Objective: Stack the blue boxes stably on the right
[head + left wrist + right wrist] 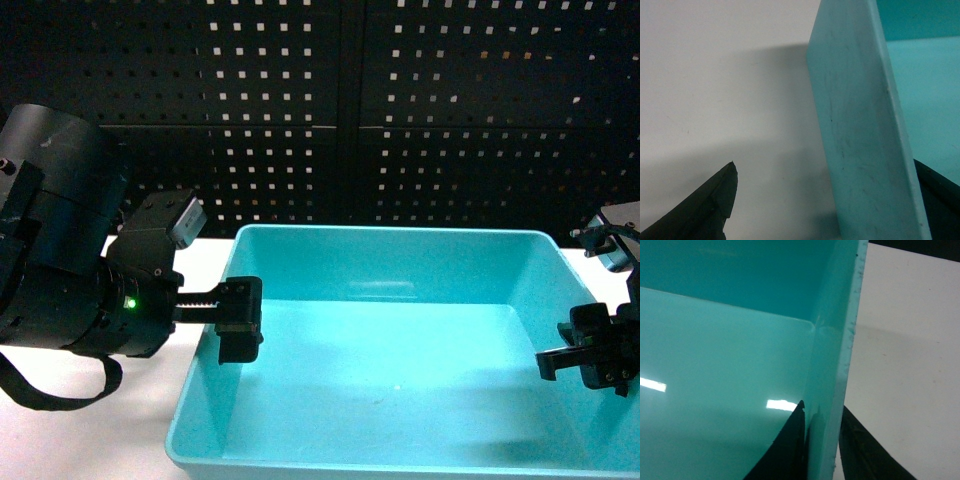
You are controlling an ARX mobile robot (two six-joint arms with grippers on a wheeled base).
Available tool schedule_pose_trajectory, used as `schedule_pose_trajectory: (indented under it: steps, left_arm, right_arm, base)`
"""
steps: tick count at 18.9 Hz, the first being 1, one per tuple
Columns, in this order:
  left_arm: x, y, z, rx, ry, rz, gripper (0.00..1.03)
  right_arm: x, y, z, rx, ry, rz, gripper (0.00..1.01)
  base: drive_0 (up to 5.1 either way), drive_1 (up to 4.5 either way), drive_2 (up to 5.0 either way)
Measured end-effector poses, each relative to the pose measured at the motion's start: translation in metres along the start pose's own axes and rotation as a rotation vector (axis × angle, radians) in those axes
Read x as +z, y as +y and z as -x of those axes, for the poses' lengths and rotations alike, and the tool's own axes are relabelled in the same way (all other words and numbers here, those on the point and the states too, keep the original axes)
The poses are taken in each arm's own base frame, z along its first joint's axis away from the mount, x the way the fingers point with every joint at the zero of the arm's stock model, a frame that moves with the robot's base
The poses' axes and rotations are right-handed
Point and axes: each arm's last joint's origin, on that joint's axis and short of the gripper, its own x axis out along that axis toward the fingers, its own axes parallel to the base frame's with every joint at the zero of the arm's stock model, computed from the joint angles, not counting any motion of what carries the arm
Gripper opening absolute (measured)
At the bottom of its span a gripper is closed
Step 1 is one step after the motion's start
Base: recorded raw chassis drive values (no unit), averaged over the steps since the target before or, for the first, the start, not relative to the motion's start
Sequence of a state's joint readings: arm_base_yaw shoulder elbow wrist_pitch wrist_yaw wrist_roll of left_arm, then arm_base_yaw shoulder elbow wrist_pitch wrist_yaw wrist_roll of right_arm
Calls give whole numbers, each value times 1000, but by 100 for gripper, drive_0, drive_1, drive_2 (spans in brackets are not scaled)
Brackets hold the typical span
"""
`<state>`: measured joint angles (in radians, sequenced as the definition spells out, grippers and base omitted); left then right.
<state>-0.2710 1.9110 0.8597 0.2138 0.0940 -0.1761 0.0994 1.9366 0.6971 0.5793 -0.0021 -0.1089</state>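
Observation:
One blue box [390, 262], a shallow turquoise tub, fills the lower middle of the head view on the white table. My left gripper [240, 320] straddles its left wall [855, 115]. It is open: the outer finger [715, 205] stands well clear of the wall and the inner finger [940, 200] is inside the tub. My left gripper [824, 162] holds nothing. My right gripper [590, 365] is at the tub's right wall. In the right wrist view my right gripper [822, 405] is closing on that wall [840, 340], one finger inside and one outside.
The white table [90, 430] shows to the left of the tub and beyond its right wall [910, 340]. A black pegboard [400, 110] closes off the back. The tub's near rim runs along the bottom edge of the head view.

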Motion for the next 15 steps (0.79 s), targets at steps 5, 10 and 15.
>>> schedule_pose_trajectory:
  steps: [5,10,15]
  left_arm:
    - [-5,-7,0,-3,45,1,98]
    - [-5,-11,0,-11,76,61,97]
    - [2,-19,0,12,70,46,45]
  right_arm:
    - [-2,3,2,19,-14,-97,8]
    - [-2,8,3,15,-21,-91,8]
    - [0,15,3,9,-16,-84,8]
  base:
    - [0,0,0]
    - [0,0,0]
    - [0,0,0]
